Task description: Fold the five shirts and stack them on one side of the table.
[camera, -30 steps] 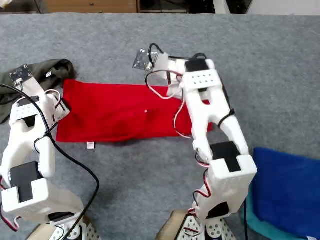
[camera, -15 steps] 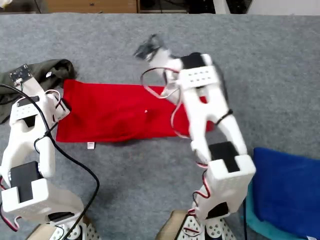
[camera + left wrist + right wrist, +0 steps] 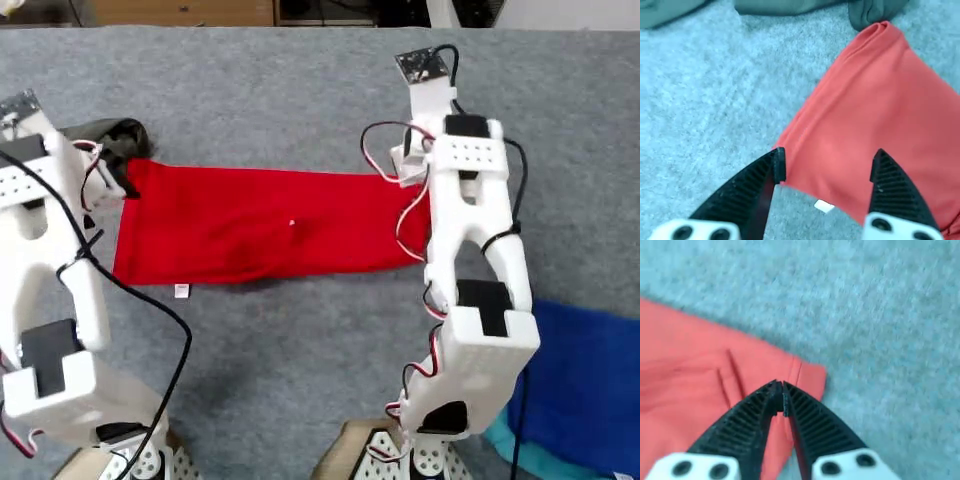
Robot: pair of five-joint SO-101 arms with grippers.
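Red shirt (image 3: 260, 225), folded into a long flat band, lying across the middle of the counter (image 3: 250, 90), long edges running side to side. Small white tag (image 3: 181, 291) poking out at its near left corner, resting on the grey surface.

At the shirt's left end, left hand (image 3: 830, 165) hovering with fingers spread wide apart, nothing between them; below the gap, the shirt's edge and the tag (image 3: 824, 205). Far corner of that end slightly rolled, just beside a dark green shirt (image 3: 100, 135) bunched at the far left of the counter, seen in the left wrist view (image 3: 790, 6) as a crumpled dark fold.

At the shirt's right end, right hand (image 3: 781, 392) with fingers pressed together, tips just over the red cloth (image 3: 700, 390) close to its far corner. Cannot tell whether any fabric is pinched between them; corner itself flat on the counter, seams showing.

Left arm (image 3: 50, 250) reaching along the left edge of the counter, right arm (image 3: 470, 230) stretched out over the shirt's right end.

Well apart at the near right, a blue shirt (image 3: 590, 380) on top of a teal one (image 3: 520, 445).
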